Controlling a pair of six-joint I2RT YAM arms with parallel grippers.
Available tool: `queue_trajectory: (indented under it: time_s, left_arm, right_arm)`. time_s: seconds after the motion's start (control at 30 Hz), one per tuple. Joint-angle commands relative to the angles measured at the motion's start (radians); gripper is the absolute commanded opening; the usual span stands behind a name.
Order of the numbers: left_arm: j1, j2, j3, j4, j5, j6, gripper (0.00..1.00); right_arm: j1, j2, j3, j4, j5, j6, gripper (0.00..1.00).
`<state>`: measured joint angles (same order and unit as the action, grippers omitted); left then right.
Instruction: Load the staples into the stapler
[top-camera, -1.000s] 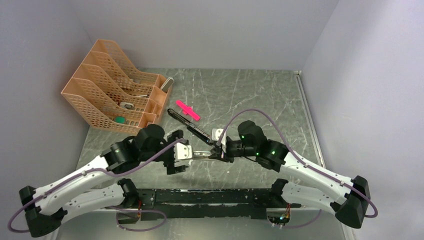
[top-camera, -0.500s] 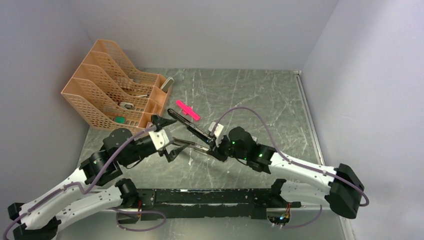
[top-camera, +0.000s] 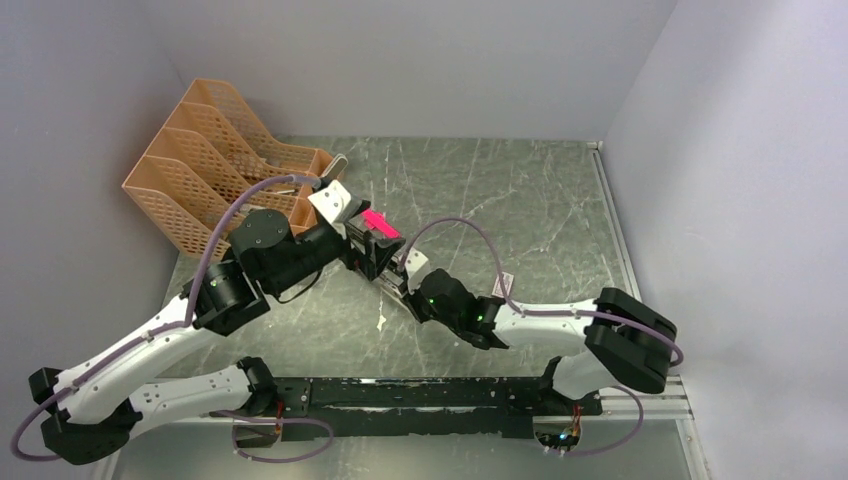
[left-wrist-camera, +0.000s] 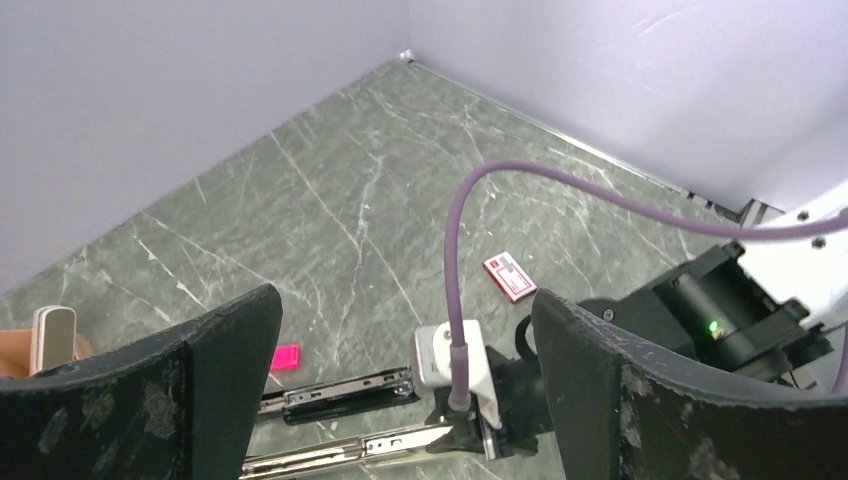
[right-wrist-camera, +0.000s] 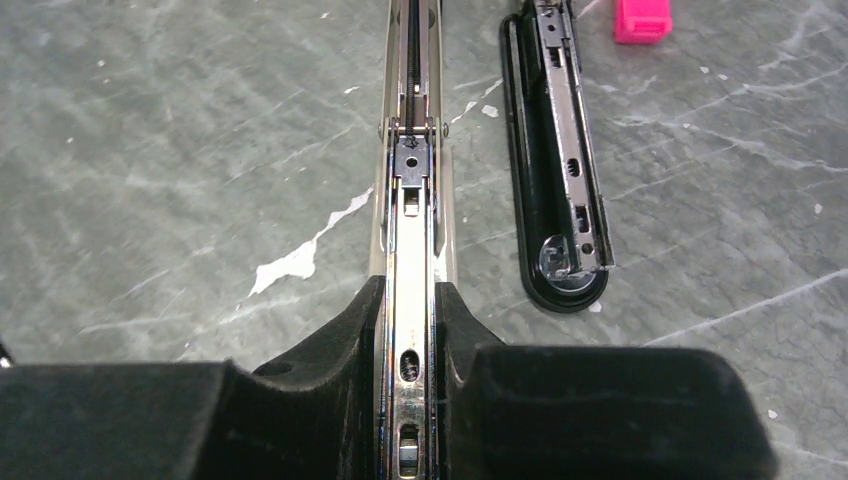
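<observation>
The right gripper (right-wrist-camera: 410, 335) is clamped on the rail (right-wrist-camera: 411, 200) of the stapler (left-wrist-camera: 345, 392). Its fingers (right-wrist-camera: 335, 345) are pressed to either side of the silver channel, which runs forward from them over the table (right-wrist-camera: 150, 150). A separate black stapler (right-wrist-camera: 558, 190) is laid open just beside the rail, with a pink piece (right-wrist-camera: 641, 18) near its far end.

The left gripper (left-wrist-camera: 400, 300) is held above the stapler with its fingers (left-wrist-camera: 200, 390) spread wide and nothing between them.

No staples can be seen loose or in the rail. They are judged to be inside the box (left-wrist-camera: 510, 277), a small white one with red print lying on the table beyond the right arm, well apart from the stapler.

The step in hand is judged to be the steadying of the opened stapler, with loading not yet begun. For the next move a strip must be fetched from the box by the free left gripper, which calls for a reach across the right arm and its cable. The strip must then be lined up with the channel while the rail is kept firmly held.
</observation>
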<state>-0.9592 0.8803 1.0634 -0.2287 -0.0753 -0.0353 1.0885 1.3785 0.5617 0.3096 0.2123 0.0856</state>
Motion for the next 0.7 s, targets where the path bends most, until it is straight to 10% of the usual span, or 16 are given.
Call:
queue_trajectory:
  time_s: [0.0, 0.67]
  left_arm:
    - [0.0, 0.039, 0.037, 0.031, -0.063, 0.009, 0.99]
    - [0.017, 0.07, -0.127, 0.134, -0.25, 0.123, 0.99]
  right_arm:
    - [0.006, 0.052, 0.029, 0.199, 0.073, 0.017, 0.0]
    - [-0.073, 0.308, 0.103, 0.363, -0.059, -0.038, 0.0]
